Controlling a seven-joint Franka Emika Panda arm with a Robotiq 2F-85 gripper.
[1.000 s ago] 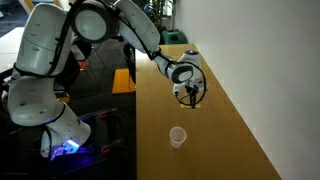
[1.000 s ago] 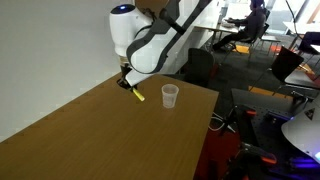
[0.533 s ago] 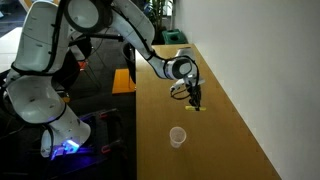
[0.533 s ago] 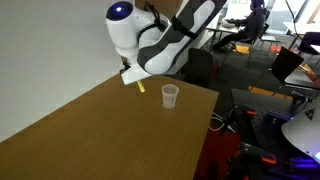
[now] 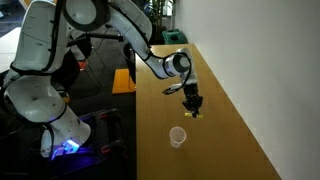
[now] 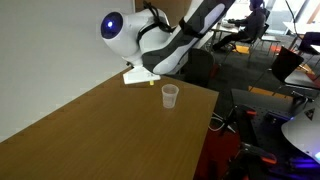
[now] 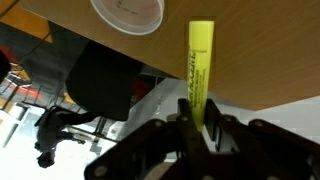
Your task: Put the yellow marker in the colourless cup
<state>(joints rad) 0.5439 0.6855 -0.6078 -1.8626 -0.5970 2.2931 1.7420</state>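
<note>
Marker [image 7: 200,60] sits pinched in the gripper [image 7: 200,128], with the cup [image 7: 128,12] ahead of it and off to one side. Best to centre the marker's tip over the cup and lower it before letting go.

The yellow marker [image 7: 201,60] carries dark print along its side. The cup [image 7: 128,14] is clear and whitish. The counter [image 5: 155,120] is brown woodgrain. The claw [image 7: 200,128] is black, the arm [image 5: 40,60] white.
</note>
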